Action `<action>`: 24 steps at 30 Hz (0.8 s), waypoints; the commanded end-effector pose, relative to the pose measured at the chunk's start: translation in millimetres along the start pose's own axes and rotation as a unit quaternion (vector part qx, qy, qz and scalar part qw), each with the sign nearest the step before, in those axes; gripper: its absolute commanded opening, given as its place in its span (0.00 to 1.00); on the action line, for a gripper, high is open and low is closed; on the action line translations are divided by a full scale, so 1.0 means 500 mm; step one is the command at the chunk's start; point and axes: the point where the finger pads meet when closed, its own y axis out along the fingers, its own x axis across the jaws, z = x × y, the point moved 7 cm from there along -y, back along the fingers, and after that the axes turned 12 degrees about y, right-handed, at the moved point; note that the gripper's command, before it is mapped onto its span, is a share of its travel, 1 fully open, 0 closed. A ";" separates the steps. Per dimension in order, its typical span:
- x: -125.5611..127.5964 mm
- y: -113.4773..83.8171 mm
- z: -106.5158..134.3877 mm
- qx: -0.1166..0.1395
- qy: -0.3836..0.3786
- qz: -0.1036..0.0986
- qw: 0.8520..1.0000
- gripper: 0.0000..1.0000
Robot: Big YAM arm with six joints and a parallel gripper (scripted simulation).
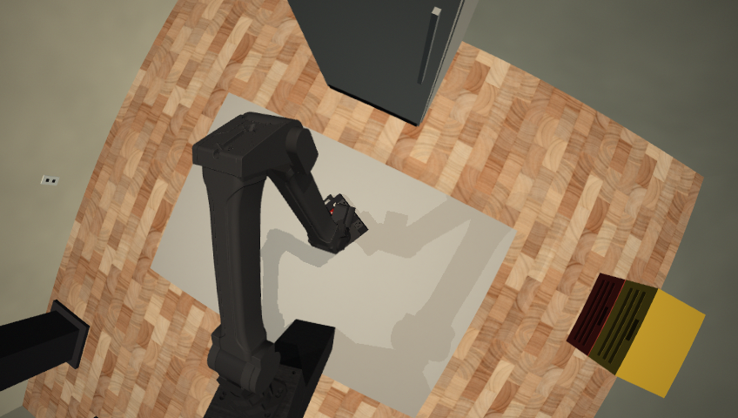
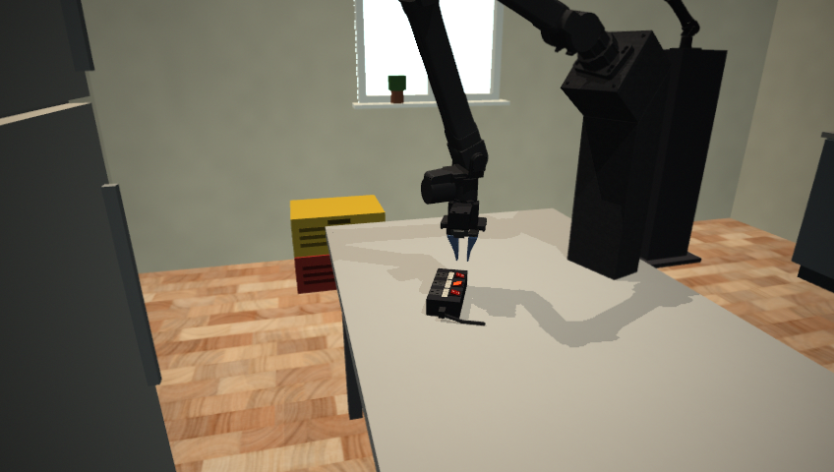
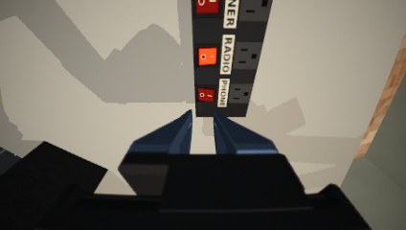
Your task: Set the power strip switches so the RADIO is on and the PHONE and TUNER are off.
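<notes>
The black power strip (image 2: 446, 291) (image 3: 232, 62) lies flat on the grey table (image 2: 556, 374), labels up. In the wrist view the RADIO switch (image 3: 207, 57) glows bright orange-red. The PHONE switch (image 3: 206, 95) is darker red, and so is the TUNER switch (image 3: 207, 6) at the top edge. My gripper (image 3: 202, 114) (image 2: 462, 255) hangs a little above the strip's PHONE end, fingers slightly apart with nothing between them. In the overhead view the arm hides most of the strip (image 1: 338, 201).
The arm's black base column (image 2: 631, 157) stands on the table's far right. A yellow and red cabinet (image 2: 333, 233) stands beyond the table's far edge. A dark fridge (image 1: 383, 51) stands beside the table. The strip's short cord (image 2: 462, 320) lies at its near end.
</notes>
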 end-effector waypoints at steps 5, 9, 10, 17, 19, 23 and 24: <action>0.000 -0.031 0.018 0.008 0.002 -0.002 1.000 1.00; 0.000 -0.061 0.017 0.007 0.000 -0.002 1.000 1.00; 0.000 -0.072 0.017 0.007 0.000 -0.002 1.000 1.00; 0.001 -0.161 0.016 0.006 0.000 -0.001 1.000 1.00; 0.001 -0.185 0.015 0.006 0.000 -0.001 1.000 1.00; 0.000 -0.204 0.015 0.005 0.000 0.000 1.000 1.00; 0.000 -0.212 0.014 0.005 0.000 0.000 1.000 1.00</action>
